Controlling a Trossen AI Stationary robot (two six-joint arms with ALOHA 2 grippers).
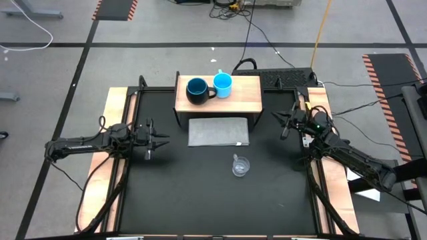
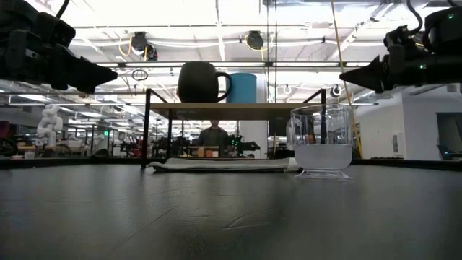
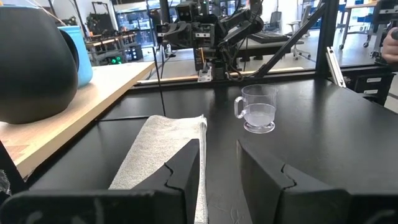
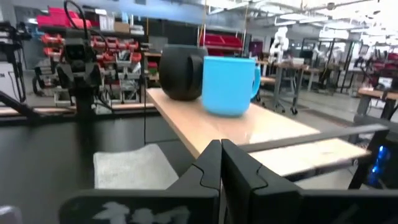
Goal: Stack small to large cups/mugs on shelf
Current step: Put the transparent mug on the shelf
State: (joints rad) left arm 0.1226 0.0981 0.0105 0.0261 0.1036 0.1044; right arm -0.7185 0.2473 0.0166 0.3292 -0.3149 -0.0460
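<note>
Shelf (image 1: 247, 100) stands at the far middle of the bench (image 1: 200, 193); its wooden top carries two mugs side by side, touching or nearly so; the large dark navy mug (image 1: 197, 90) sits on the left arm's side, the light-blue mug (image 1: 223, 85) just beside it on the right arm's side. Both stand upright. The small clear cup (image 1: 241, 166) stands upright on the bench, well apart from the shelf, nearer the front edge; a grey mat (image 1: 218, 131) lies flat between cup and shelf. Left tool (image 1: 160, 139) hovers at the left of the mat, fingers parted narrowly, holding nothing; right tool (image 1: 279, 120) hovers right of the shelf, fingers closed together, empty.
</note>
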